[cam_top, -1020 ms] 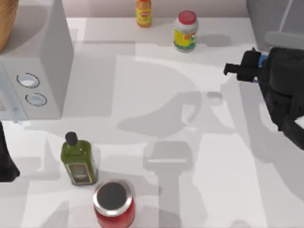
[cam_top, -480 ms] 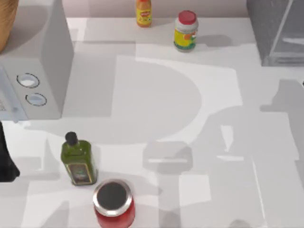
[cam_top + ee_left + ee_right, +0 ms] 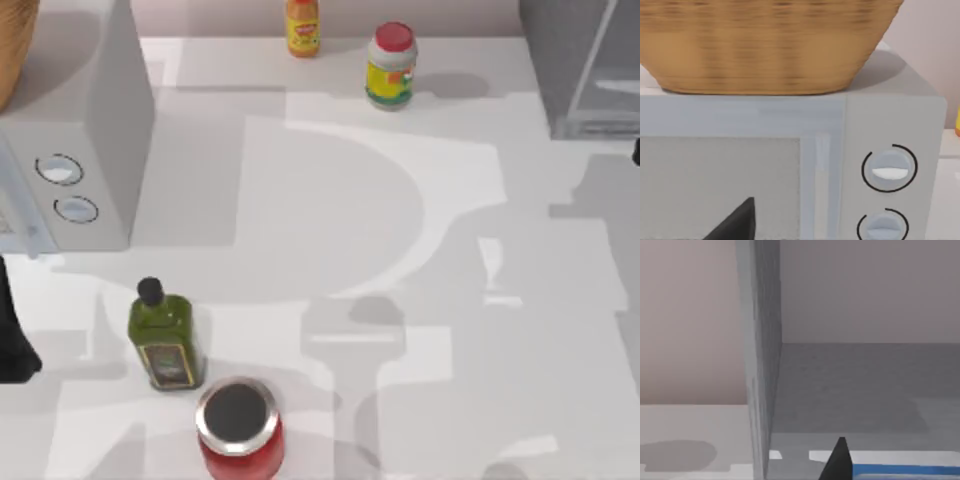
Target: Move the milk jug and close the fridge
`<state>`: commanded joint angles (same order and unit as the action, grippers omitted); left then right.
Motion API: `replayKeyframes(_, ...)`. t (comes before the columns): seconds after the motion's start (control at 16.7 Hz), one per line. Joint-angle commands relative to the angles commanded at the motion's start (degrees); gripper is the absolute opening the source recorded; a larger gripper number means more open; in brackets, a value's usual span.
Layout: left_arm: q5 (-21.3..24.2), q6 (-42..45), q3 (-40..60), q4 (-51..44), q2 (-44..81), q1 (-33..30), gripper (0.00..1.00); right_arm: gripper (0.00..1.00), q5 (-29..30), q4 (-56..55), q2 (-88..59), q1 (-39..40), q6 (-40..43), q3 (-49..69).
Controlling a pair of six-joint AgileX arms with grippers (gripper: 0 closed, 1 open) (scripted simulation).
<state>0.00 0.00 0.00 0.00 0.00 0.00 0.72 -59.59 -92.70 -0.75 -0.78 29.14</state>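
Our right gripper [image 3: 840, 460] is at the fridge [image 3: 580, 70], at the table's far right corner, its wrist camera looking into the bare grey interior. A blue sliver with a white band, the milk jug [image 3: 900, 469], sits just beside the one dark fingertip we see; we cannot tell whether the jaws grip it. We judge the carton light, fairly stiff yet crushable, best pinched gently across its flat sides. Our left arm is parked by the white appliance [image 3: 890, 170], and we cannot tell its jaws' state.
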Motion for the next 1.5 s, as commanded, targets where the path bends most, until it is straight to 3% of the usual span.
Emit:
replayKeyframes(0.66, 0.0, 0.0, 0.0, 0.0, 0.0, 0.0, 1.0, 0.0, -9.52, 25.58, -29.44, -9.64, 2.61, 44.21)
replayKeyframes(1.5, 0.0, 0.0, 0.0, 0.0, 0.0, 0.0, 1.0, 0.0, -10.73, 28.88, -32.15, -10.64, 3.07, 47.95)
